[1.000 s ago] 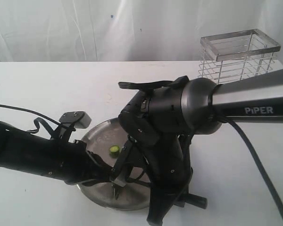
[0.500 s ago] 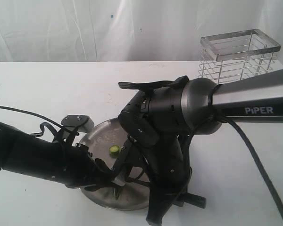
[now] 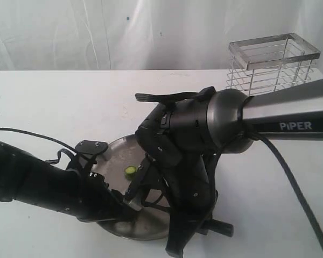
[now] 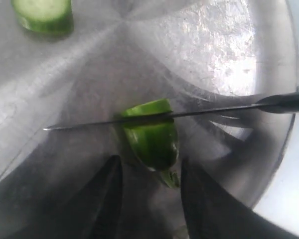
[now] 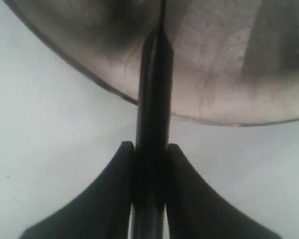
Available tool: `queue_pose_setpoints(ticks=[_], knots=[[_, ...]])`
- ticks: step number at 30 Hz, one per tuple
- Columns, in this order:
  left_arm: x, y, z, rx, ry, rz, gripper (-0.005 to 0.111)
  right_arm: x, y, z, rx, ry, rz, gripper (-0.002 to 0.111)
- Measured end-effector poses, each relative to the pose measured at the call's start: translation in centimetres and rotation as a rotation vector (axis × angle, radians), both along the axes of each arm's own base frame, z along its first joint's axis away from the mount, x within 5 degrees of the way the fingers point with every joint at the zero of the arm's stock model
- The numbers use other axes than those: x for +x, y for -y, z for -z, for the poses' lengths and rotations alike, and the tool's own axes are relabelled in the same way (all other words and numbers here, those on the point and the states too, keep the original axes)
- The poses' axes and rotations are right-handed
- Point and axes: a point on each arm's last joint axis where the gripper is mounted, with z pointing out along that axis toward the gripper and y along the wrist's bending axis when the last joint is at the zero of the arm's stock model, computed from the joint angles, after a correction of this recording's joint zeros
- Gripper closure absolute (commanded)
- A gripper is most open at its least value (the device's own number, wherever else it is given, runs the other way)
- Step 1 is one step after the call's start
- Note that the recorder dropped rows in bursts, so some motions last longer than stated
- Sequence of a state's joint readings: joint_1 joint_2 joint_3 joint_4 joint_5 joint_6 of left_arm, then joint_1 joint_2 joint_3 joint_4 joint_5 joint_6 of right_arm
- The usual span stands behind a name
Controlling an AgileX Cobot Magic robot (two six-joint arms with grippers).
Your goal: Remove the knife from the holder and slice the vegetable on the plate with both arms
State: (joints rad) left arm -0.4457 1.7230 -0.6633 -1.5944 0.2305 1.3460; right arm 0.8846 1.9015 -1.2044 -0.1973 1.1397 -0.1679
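The left end effector (image 4: 150, 160) is open. Its 2 black fingers (image 4: 107, 199) stand apart, 1 on each side of the stem end of the vegetable (image 4: 152, 142), with a gap visible on each side. Nothing is gripped.

The vegetable is glossy green and lies on the plate (image 4: 214, 50), near the rim.

The right end effector (image 5: 149, 146) is closed on the black handle of the knife (image 5: 152, 99), with both fingers pressed against the handle. The handle crosses the plate rim above the worktop (image 3: 54, 102), and the blade reaches in over the plate.

In the left wrist view the narrow blade lies across the vegetable at the end opposite the stem. Green flesh shows on both sides of the blade, and the pointed tip extends past the vegetable.

1 cut slice (image 4: 42, 15) with a pale green face lies on the plate, apart from the vegetable and farther from the left end effector.

In the exterior view the left arm (image 3: 32, 183) comes in low from the left. The right arm (image 3: 296, 126), with a grey segment lettered "PiPER", enters from the right and bends down over the plate, hiding much of it.

The holder (image 3: 272, 64) stands upright at the far right of the worktop, well apart from the plate.
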Motion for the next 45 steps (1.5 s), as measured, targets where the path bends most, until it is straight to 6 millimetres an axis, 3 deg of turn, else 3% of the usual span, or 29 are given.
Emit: queue_pose_setpoints(ticks=[8, 45], knots=[[0.8, 0.4, -0.1, 0.017, 0.029, -0.006, 0.063, 0.1, 0.0, -0.1, -0.006, 0.012, -0.005, 0.108], [1.1, 0.1, -0.1, 0.043, 0.042, -0.032, 0.063, 0.2, 0.6, -0.2, -0.076, 0.018, -0.021, 0.108]])
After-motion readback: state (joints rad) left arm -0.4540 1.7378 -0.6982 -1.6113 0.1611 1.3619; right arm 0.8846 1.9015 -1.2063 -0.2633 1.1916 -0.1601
